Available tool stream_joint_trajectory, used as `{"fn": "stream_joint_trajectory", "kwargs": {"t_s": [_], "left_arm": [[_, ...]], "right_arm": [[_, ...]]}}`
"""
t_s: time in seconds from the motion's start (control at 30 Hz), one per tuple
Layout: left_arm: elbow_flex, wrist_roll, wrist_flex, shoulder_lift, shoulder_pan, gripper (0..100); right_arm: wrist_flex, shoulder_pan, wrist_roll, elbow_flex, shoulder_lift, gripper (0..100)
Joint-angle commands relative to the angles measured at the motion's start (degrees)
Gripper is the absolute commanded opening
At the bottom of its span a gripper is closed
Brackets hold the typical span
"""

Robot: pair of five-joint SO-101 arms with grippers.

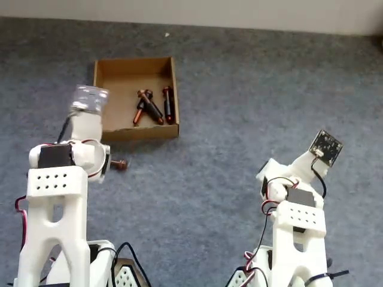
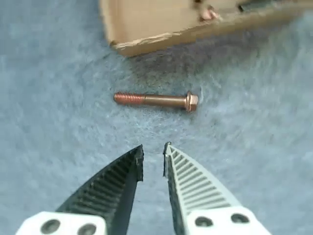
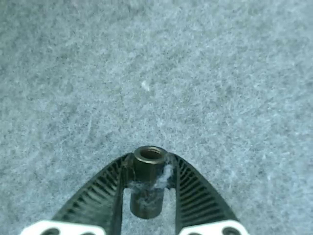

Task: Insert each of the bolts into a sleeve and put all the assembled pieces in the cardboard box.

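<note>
A copper bolt point(image 2: 156, 100) lies flat on the grey carpet just outside the cardboard box point(image 2: 146, 29), its hex head pointing away from the box corner. My left gripper point(image 2: 153, 152) hovers a short way from the bolt, narrowly open with nothing between its fingers. In the high view the bolt point(image 1: 118, 164) peeks out beside the left arm point(image 1: 66, 161), in front of the box point(image 1: 136, 134). Bolts in black sleeves point(image 1: 152, 107) lie inside the box. My right gripper point(image 3: 149, 161) is shut on a dark sleeve point(image 3: 148, 181), held with its threaded hole facing outward over bare carpet.
The right arm point(image 1: 296, 185) stands at the lower right, well apart from the box. Grey carpet stretches between the two arms and to the right of the box. A pale wall strip runs along the far edge.
</note>
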Motion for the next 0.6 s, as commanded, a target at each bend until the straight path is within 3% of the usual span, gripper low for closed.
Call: {"fn": "stream_joint_trajectory", "kwargs": {"t_s": [0.0, 0.17, 0.4, 0.57], "left_arm": [[-3.0, -19.5, 0.0, -0.7, -0.1, 9], [-2.6, -31.3, 0.4, 0.0, 1.4, 9], [-10.4, -42.0, 4.3, 16.0, 5.0, 9], [-20.7, -50.5, 9.6, 27.1, 5.1, 20]], "right_arm": [[-1.6, 0.7, 0.4, -0.3, -1.9, 0.7], [-1.6, 0.6, 0.4, -0.3, -1.9, 0.7], [-1.6, 0.6, 0.4, -0.3, -1.9, 0.7], [-1.6, 0.5, 0.4, -0.3, -1.9, 0.7]]}}
